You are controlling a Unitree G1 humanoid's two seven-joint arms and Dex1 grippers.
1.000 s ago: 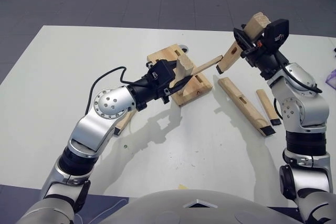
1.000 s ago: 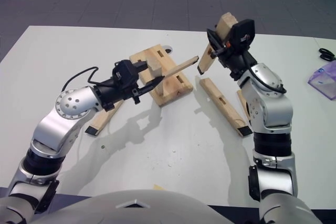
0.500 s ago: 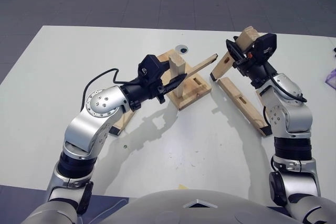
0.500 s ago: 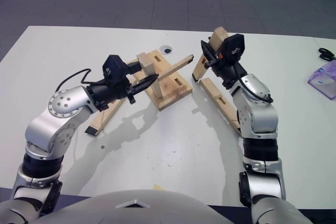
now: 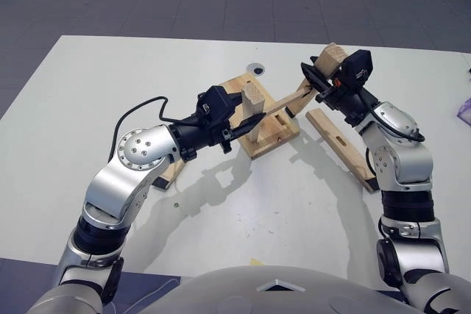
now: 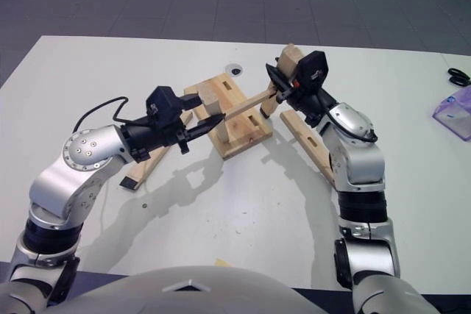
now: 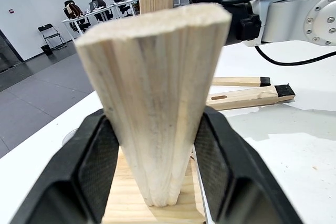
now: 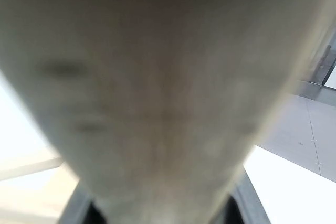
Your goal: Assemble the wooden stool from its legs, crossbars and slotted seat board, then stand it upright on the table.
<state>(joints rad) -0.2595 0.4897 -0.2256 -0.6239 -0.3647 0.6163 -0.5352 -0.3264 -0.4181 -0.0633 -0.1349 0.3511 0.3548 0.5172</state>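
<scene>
Left pincer (image 5: 243, 125) tight around 1 pale, grainy tapered leg (image 7: 152, 77); right pincer (image 5: 322, 80) seemingly around another squared leg (image 5: 333, 55)

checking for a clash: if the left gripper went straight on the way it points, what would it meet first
The left gripper is shut on the upright leg. Beyond that, it would probably meet the second leg held in the right gripper, though depth is unclear.

Head stereo down; wrist cams close-up.
</scene>
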